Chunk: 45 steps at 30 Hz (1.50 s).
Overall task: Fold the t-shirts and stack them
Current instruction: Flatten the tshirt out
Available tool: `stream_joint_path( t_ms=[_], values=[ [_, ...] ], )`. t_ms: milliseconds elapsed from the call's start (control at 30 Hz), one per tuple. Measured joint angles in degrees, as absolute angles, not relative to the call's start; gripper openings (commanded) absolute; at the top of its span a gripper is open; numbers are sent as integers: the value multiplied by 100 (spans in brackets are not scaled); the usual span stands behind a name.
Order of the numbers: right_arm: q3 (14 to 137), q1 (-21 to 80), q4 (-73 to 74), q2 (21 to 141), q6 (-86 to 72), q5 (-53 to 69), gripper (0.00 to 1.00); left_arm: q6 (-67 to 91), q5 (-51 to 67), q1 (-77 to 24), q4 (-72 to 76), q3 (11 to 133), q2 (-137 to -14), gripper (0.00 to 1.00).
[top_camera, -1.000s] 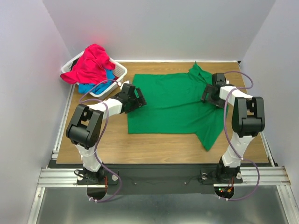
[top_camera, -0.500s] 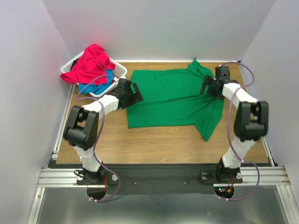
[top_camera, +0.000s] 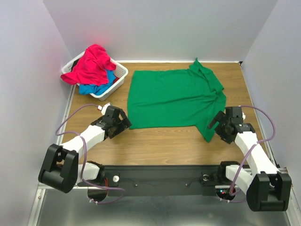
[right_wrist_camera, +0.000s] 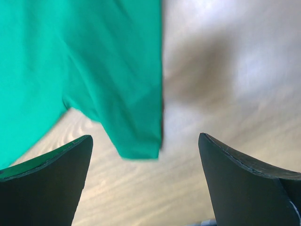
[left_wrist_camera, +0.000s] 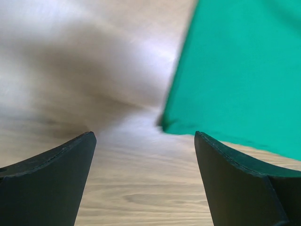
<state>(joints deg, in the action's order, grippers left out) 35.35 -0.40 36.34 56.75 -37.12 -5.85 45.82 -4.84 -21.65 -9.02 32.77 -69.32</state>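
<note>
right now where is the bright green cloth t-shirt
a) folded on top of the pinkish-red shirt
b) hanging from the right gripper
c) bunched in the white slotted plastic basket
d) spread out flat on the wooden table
d, the bright green cloth t-shirt lies spread out on the wooden table, while the white slotted plastic basket holds the pinkish-red shirt and blue shirt.

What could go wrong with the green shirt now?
The green shirt lies a bit crooked, with its near-right sleeve sticking out, so a fold might come out lopsided. The left tool and right tool are open beside its near corners; a grab could miss or bunch the cloth.
</note>
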Motion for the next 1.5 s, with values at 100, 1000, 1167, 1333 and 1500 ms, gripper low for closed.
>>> stream_joint_path(
  t_ms=[100, 1000, 1167, 1333, 1500],
  values=[
    [3457, -40, 3885, 5419, -4093, -384, 100, 4646, -456, -2163, -893, 3216, -7133, 86],
    [3485, -40, 3992, 5577, -4783, -556, 70, 5078, -27, -2670, 261, 3632, -8416, 0],
    [3057, -40, 4049, 5645, -4871, -362, 53, 5100, -237, -2700, 121, 3612, -8315, 0],
    [2919, -40, 4053, 5975, -4936, -237, 46, 5105, -351, -2700, 1, 3603, -8250, 0],
    [2902, -40, 3835, 6139, -4974, 102, 46, 5116, -362, -2700, 47, 3548, -8219, 0]
  ],
)
